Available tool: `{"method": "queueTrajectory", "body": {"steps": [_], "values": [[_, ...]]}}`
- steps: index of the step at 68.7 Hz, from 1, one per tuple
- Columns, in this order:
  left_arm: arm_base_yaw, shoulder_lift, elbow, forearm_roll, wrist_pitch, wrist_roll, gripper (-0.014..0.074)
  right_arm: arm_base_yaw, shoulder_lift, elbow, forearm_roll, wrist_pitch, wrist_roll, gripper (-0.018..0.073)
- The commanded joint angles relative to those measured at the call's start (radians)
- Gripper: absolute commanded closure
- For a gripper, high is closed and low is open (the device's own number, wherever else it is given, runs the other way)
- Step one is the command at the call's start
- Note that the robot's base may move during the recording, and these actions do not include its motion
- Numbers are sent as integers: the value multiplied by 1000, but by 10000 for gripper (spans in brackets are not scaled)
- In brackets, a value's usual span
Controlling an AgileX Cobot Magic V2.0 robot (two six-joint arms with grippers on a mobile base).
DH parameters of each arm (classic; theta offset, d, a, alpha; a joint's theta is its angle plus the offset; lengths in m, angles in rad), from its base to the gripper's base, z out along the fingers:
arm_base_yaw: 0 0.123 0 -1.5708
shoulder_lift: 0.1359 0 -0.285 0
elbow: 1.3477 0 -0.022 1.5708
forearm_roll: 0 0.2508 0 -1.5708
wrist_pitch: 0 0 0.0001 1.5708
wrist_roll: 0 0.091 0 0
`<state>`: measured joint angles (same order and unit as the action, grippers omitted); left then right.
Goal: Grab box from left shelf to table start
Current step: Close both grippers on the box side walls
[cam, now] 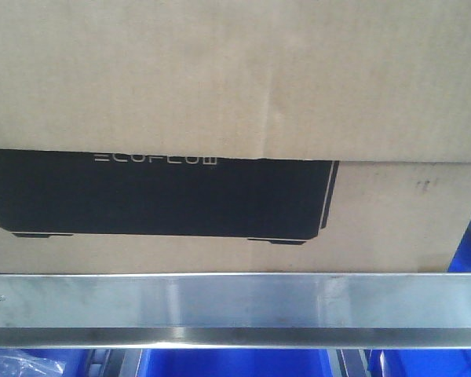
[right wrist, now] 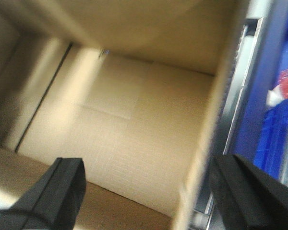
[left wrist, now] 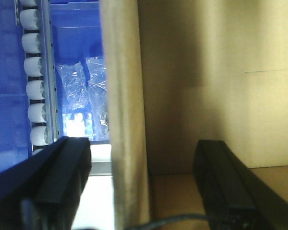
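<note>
The box [cam: 235, 78] is a large brown carton with a black printed panel. It fills the front view and stands on the left shelf behind its brushed-steel rail [cam: 235, 302]. In the left wrist view my left gripper [left wrist: 141, 148] is open and straddles the box's upright side wall [left wrist: 127, 96]. One finger [left wrist: 67, 158] is outside the wall and the other [left wrist: 216, 163] is inside the box. My right gripper [right wrist: 148, 165] is also open across the opposite wall [right wrist: 206, 158], with one finger inside the open box [right wrist: 134, 110] and one outside. Neither arm shows in the front view.
Blue plastic bins [cam: 235, 365] sit under the rail. Left of the box there are white rollers [left wrist: 36, 86], a blue bin [left wrist: 77, 38] and clear plastic bags [left wrist: 84, 91]. On the right a metal upright [right wrist: 240, 115] and a blue bin [right wrist: 273, 129] stand close to the box.
</note>
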<state>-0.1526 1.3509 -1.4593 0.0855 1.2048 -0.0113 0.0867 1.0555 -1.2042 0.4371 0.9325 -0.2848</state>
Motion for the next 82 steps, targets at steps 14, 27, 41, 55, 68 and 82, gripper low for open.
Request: {"method": "queueTrajectory", "body": {"steps": [14, 27, 41, 55, 68, 82], "values": [[-5, -25, -33, 10, -30, -8, 237, 60, 158, -163, -280, -62, 269, -66], [-5, -25, -33, 10, -30, -8, 237, 76, 280, -253, -306, 4, 323, -66], [-5, -25, -33, 10, -34, -8, 238, 99, 406, -297, -307, 90, 332, -66], [-5, -25, -33, 16, -34, -8, 323, 99, 450, -297, -313, 117, 332, 27], [-5, -25, -33, 16, -34, -8, 622, 99, 445, -297, -321, 110, 332, 437], [-5, -25, -33, 21, -38, -8, 688, 98, 445, -303, -322, 110, 334, 501]]}}
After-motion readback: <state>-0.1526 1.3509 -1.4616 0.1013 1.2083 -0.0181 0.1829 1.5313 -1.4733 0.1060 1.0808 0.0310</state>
